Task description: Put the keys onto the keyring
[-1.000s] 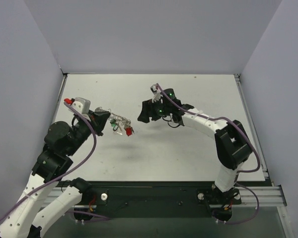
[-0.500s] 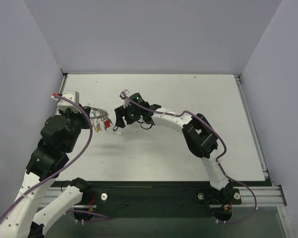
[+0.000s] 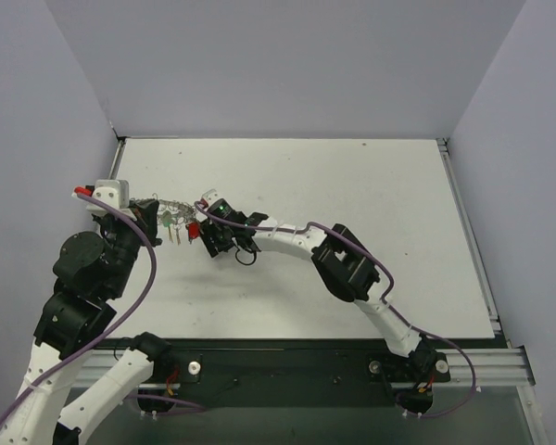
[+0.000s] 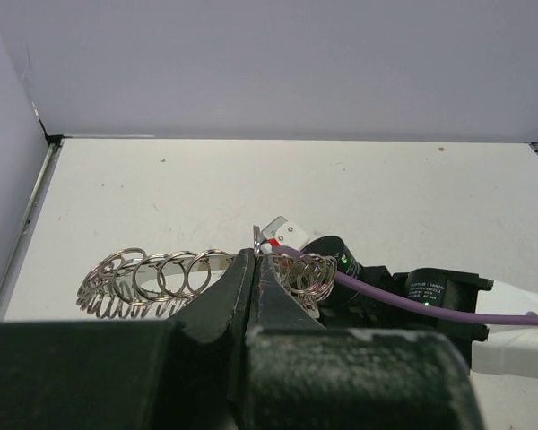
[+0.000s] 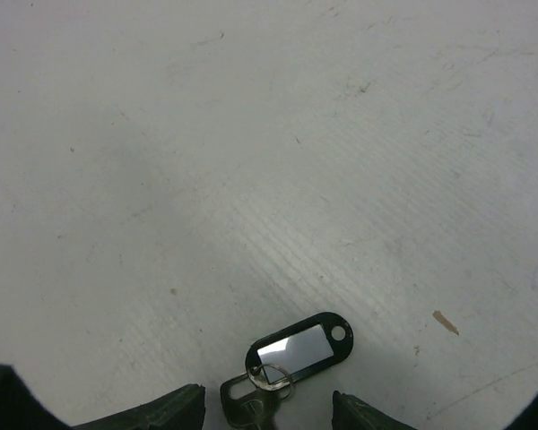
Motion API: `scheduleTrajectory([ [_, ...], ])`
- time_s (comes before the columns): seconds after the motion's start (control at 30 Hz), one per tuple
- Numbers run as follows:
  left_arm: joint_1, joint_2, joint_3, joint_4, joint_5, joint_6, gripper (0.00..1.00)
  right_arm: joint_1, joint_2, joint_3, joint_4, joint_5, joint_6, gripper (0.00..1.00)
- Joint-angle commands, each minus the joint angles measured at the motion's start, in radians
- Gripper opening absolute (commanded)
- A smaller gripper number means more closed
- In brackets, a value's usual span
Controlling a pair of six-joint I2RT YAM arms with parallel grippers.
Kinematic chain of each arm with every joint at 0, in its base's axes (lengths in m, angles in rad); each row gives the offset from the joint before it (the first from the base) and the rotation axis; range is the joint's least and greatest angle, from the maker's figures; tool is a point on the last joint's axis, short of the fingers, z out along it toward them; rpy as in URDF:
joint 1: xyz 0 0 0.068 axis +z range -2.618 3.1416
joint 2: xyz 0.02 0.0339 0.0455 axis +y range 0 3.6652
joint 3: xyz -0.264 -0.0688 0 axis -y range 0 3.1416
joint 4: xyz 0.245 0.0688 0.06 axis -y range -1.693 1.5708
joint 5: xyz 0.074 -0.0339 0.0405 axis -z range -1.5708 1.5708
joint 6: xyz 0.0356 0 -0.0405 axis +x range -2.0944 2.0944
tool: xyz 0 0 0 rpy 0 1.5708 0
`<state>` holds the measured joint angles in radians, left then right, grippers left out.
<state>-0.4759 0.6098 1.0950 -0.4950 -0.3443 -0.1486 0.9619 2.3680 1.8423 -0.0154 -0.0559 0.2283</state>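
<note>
The left claw is clamped shut on the keyring, a coil-like band of wire loops, held above the table at the upper left of the overhead frame. Coloured keys already dangle from it, green and yellow beside a red one. A second ago this ring hung nearer the middle. The left arm has drawn it back leftward, and the right arm has stretched across after it. The right claw now sits low over the table, well below the ring, fingers apart and gripping nothing. At the bottom of its wrist view a key with a black tag shows between them. That key looks like the next to thread, so the arms closing up probably sets up that step.
</note>
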Motion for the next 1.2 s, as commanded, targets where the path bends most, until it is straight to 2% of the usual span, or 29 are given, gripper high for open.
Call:
scheduleTrajectory([
  [0.0,0.003,-0.012,0.022,0.11,0.01,-0.002,0.0,0.003,0.013,0.008,-0.093,0.126,0.043,0.54],
  [0.07,0.005,-0.015,0.019,0.113,0.022,-0.002,0.0,0.012,0.026,0.014,-0.113,0.157,0.045,0.44],
  [0.2,0.005,-0.016,0.017,0.118,0.048,-0.003,0.0,0.021,0.074,0.081,-0.21,0.203,0.034,0.4],
  [0.3,0.005,-0.015,0.017,0.113,0.062,-0.005,0.0,0.032,0.082,0.084,-0.221,0.203,0.032,0.39],
  [0.4,0.005,-0.021,0.016,0.115,0.074,-0.008,0.0,0.05,0.099,0.101,-0.259,0.214,0.025,0.31],
  [0.43,0.005,-0.022,0.014,0.113,0.076,-0.008,0.0,0.055,0.102,0.1,-0.268,0.217,0.023,0.25],
  [0.5,0.005,-0.027,0.011,0.113,0.077,-0.009,0.0,0.054,0.103,0.087,-0.293,0.211,0.026,0.19],
  [0.63,0.005,-0.033,0.0,0.115,0.08,-0.011,0.0,0.049,0.07,0.011,-0.32,0.205,0.023,0.09],
  [0.87,0.005,-0.019,-0.027,0.133,0.1,-0.009,0.0,0.008,-0.041,-0.187,-0.382,0.203,0.075,0.0],
  [1.17,0.006,0.071,-0.125,0.208,0.231,-0.094,0.0,-0.081,-0.298,-0.561,-0.435,0.179,0.193,0.0],
])
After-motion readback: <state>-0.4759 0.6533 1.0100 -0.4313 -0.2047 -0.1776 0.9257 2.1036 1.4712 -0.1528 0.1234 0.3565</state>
